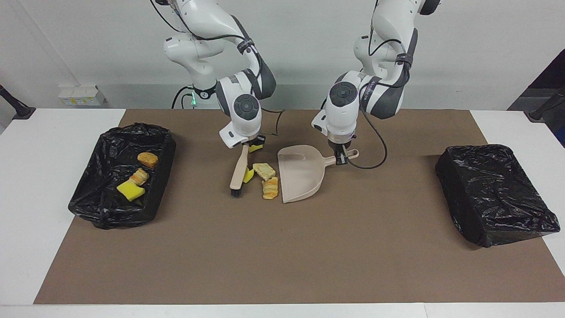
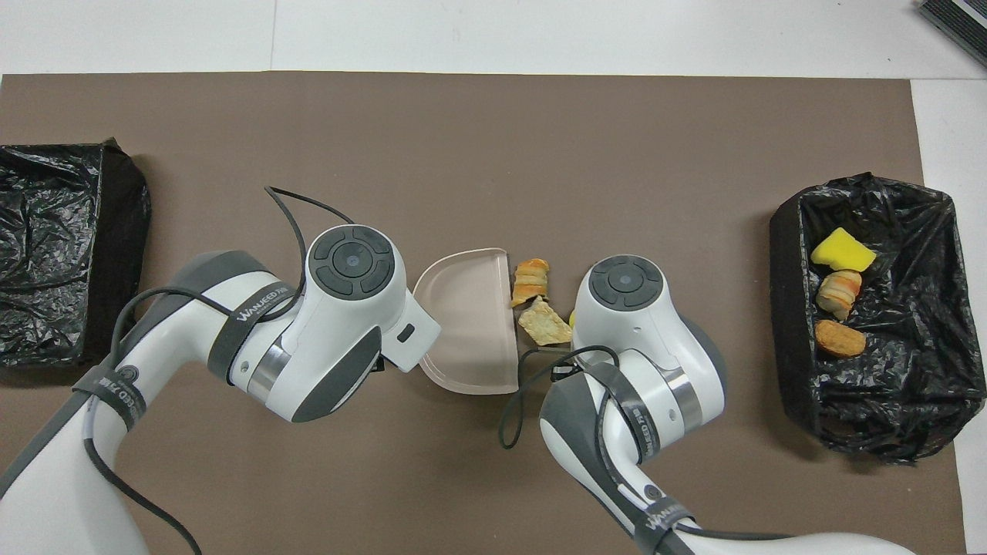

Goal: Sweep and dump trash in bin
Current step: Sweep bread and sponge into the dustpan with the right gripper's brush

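Facing view: the brush [image 1: 238,170] shows whole, tilted, bristles down on the brown mat [image 1: 282,247], handle rising to the right gripper [image 1: 252,142]. The overhead view hides the brush under the right arm's wrist. The facing view also shows the left gripper [image 1: 340,160] on the dustpan [image 1: 301,172] handle; from above, the left wrist covers handle and gripper, and only the pan [image 2: 470,320] itself is seen.

Right gripper: fingers closed on the brush handle. Left gripper: fingers closed narrowly on the dustpan handle; the pan rests on the mat, near the mat's middle toward the edge at the robots' side, its open mouth toward the brush.

Trash, loose pieces: a striped orange pastry scrap [image 1: 270,188] and a tan bread scrap [image 1: 264,170] lie between brush and pan, just beside the pan's mouth; whether they touch it cannot be told. A yellow sponge chunk [image 1: 248,175] lies against the brush; another yellow piece [image 1: 255,148] sits just under the right gripper, hidden from above.

Trash, binned pieces: the open bin [image 1: 99,212], black-lined, stands at the right arm's end of the mat and holds a yellow sponge [image 2: 840,250], a striped pastry [image 2: 839,291] and an orange bread piece [image 2: 839,339]. A black-wrapped box [image 1: 494,194] sits at the left arm's end.
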You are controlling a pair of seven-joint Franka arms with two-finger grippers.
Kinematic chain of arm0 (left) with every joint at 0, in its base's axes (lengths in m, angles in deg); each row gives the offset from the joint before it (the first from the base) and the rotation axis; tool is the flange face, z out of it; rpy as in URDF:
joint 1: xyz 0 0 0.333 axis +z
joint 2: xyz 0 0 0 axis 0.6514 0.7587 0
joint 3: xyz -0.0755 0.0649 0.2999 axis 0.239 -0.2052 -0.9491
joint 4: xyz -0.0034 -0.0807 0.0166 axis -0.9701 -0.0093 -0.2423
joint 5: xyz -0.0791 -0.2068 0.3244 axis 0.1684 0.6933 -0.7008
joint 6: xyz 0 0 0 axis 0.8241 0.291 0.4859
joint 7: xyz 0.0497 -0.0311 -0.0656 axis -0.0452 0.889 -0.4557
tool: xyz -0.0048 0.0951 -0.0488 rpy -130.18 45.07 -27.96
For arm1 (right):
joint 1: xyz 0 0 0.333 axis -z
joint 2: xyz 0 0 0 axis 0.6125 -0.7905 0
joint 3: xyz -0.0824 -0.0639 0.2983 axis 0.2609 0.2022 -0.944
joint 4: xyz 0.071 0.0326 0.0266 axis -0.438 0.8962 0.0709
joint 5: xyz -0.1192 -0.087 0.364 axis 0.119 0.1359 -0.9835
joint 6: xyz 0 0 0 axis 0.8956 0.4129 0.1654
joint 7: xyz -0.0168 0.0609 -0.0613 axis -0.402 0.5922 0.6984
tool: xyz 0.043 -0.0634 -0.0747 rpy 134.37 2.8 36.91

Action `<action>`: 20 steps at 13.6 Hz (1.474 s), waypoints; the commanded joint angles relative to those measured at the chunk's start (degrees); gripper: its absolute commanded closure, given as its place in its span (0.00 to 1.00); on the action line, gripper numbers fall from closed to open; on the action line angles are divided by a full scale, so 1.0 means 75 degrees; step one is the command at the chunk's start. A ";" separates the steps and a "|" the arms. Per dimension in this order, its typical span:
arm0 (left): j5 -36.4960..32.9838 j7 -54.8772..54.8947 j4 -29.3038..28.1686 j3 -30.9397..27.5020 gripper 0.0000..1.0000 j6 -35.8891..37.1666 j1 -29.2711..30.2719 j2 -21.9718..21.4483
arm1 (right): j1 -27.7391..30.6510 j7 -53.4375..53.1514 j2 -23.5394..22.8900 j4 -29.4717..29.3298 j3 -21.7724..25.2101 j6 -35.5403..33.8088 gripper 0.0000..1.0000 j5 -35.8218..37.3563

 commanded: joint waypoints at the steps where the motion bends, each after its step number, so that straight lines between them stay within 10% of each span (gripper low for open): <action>1: -0.0187 -0.0025 -0.0479 -0.0068 1.00 -0.0126 -0.0172 -0.0335 | -0.0163 0.0056 -0.0547 -0.0824 -0.0039 -0.0037 1.00 -0.0319; 10: -0.0187 -0.0025 -0.0491 -0.0068 1.00 -0.0138 -0.0149 -0.0336 | -0.0095 0.3092 0.0047 -0.1071 -0.0226 -0.0736 1.00 -0.2638; 20: -0.0187 0.0116 -0.0503 -0.0068 1.00 0.0423 -0.0195 -0.0464 | 0.0890 0.2638 0.1442 0.0131 -0.0144 -0.1889 1.00 -0.2044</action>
